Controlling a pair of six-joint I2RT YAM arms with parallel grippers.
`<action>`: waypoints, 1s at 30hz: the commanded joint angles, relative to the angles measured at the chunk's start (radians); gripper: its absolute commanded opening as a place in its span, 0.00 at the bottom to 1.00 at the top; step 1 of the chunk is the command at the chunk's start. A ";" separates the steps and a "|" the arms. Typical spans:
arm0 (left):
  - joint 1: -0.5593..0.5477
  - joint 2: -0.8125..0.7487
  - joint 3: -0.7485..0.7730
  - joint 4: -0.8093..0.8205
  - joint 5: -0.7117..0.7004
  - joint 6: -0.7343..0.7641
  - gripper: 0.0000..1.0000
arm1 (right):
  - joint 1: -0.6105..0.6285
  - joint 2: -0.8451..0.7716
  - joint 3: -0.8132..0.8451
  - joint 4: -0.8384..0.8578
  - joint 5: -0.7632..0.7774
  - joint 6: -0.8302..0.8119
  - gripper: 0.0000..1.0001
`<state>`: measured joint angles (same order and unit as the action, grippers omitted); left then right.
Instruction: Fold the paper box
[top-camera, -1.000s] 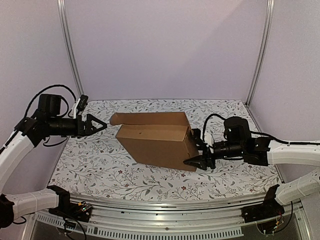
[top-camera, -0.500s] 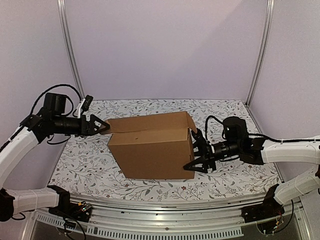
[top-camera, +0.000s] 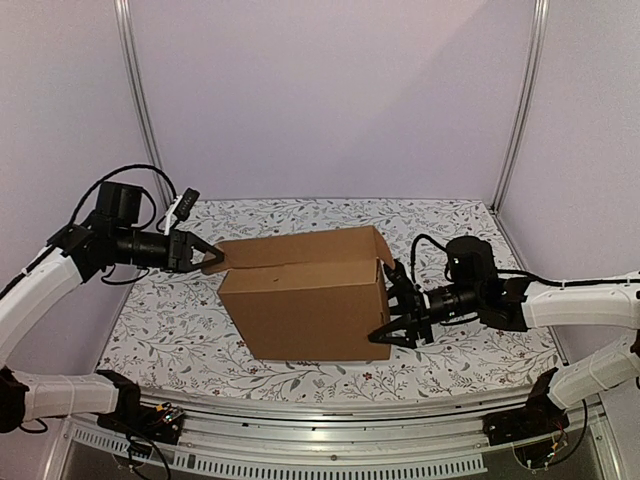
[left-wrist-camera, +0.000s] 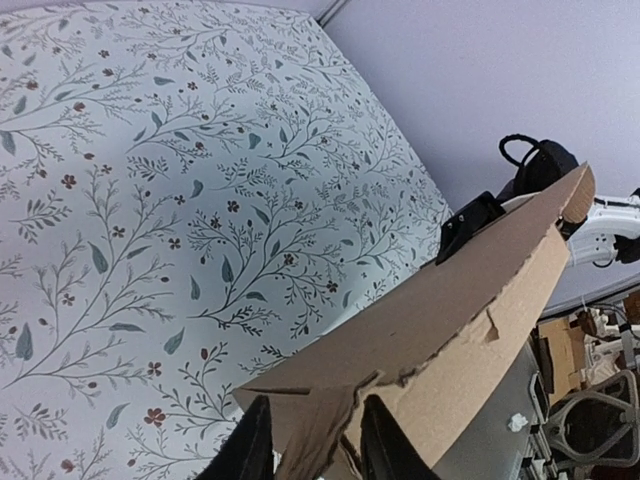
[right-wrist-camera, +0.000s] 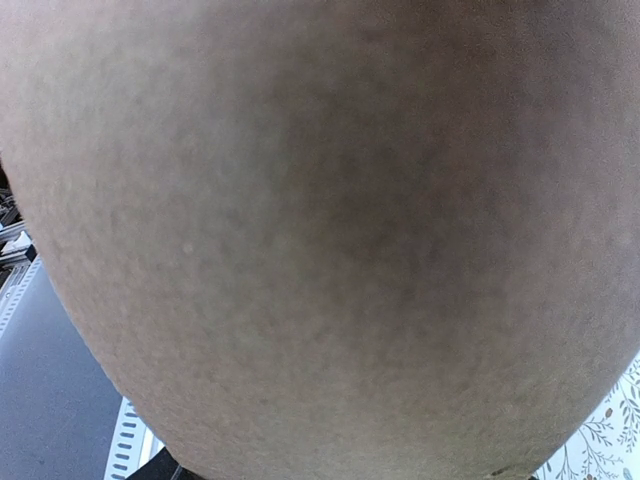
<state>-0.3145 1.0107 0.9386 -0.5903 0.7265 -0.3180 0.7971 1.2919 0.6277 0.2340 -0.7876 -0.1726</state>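
The paper box (top-camera: 310, 300) is a brown cardboard mailer standing on the table's middle, its top flaps loosely laid over. My left gripper (top-camera: 210, 260) is at the box's upper left corner. In the left wrist view its fingers (left-wrist-camera: 250, 450) sit on either side of a torn-edged tab of the box (left-wrist-camera: 450, 310), closing on it. My right gripper (top-camera: 388, 305) is closed on the box's right end, holding it between its fingers. Blurred cardboard (right-wrist-camera: 320, 230) fills the right wrist view and hides the right fingers.
The table wears a floral cloth (top-camera: 180, 320). Metal frame posts (top-camera: 140, 110) stand at the back corners before pale walls. A metal rail (top-camera: 320, 420) runs along the near edge. Cables loop over both arms.
The box has swung from a slanted pose to stand squarer and a little further left. My left gripper reached the box's upper left corner and is closing on the tab. The right gripper followed, still gripping the box.
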 joint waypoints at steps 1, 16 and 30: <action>-0.031 0.012 0.027 0.020 0.012 0.004 0.24 | -0.006 0.008 -0.011 0.046 0.015 -0.005 0.49; -0.096 0.062 0.051 -0.030 -0.079 -0.034 0.00 | -0.003 -0.025 -0.088 0.182 0.165 -0.027 0.46; -0.183 0.121 0.000 0.043 -0.146 -0.102 0.00 | 0.032 0.018 -0.157 0.349 0.262 -0.003 0.46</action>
<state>-0.4484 1.1110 0.9665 -0.5510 0.5613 -0.3943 0.8211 1.2999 0.4767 0.4343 -0.5873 -0.1936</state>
